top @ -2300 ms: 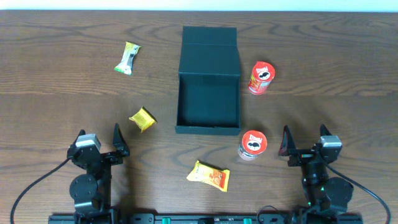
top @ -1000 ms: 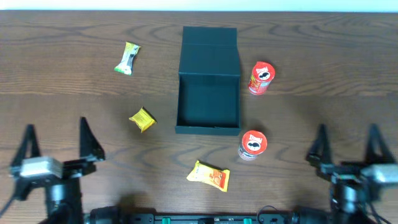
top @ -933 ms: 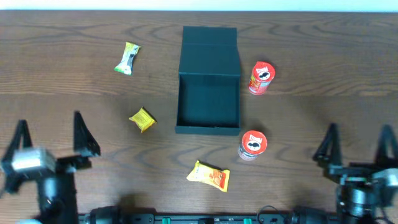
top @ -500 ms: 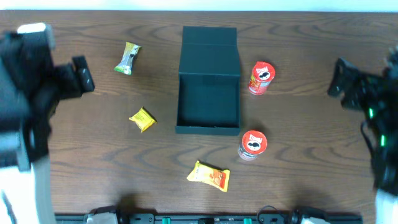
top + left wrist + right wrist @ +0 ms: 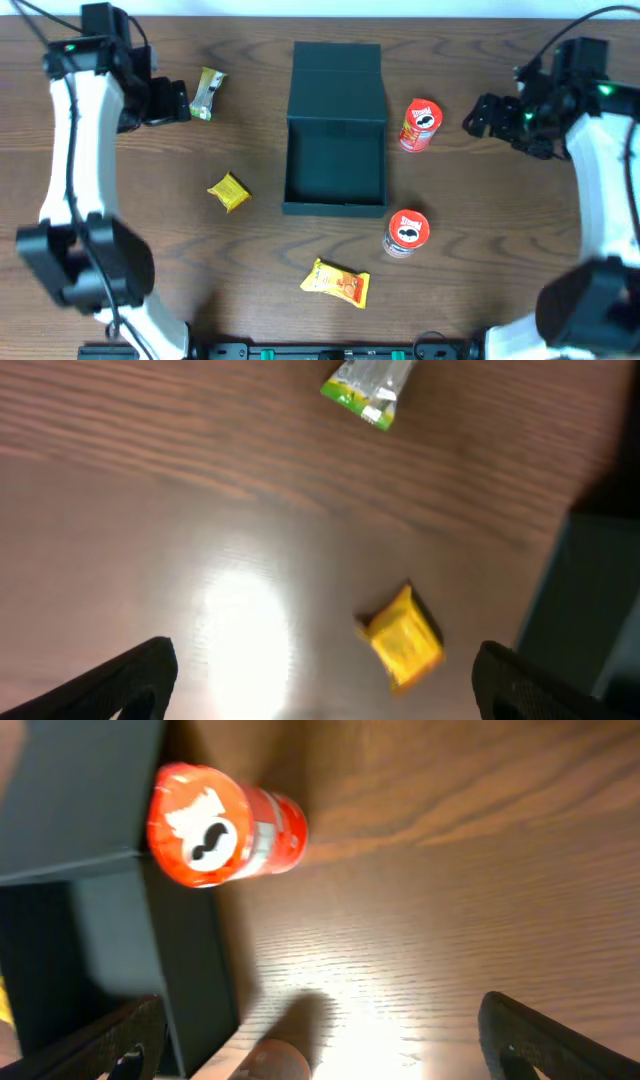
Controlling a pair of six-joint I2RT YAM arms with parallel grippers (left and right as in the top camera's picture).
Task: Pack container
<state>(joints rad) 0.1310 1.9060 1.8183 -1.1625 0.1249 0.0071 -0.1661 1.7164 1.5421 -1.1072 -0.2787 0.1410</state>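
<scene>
The container (image 5: 335,205) is a dark teal box, open, in the middle of the table, with its lid flap (image 5: 337,68) lying back on the far side. It looks empty. My left gripper (image 5: 170,100) is open and empty above the table, just left of a green-and-yellow snack bar (image 5: 208,92). The left wrist view shows that bar (image 5: 368,378), a small yellow packet (image 5: 402,640) and the container's edge (image 5: 600,600) between open fingers (image 5: 325,690). My right gripper (image 5: 482,113) is open and empty, right of a red can (image 5: 420,124). That can also shows in the right wrist view (image 5: 222,823).
A second red can (image 5: 406,232) stands by the container's front right corner. The small yellow packet (image 5: 229,191) lies left of the container. An orange-yellow packet (image 5: 336,282) lies in front of it. The right wrist view shows the container's wall (image 5: 200,970).
Both arms have lifted from the table's front edge and swung to the far side, the left towards the green bar, the right towards the far can. No object has moved.
</scene>
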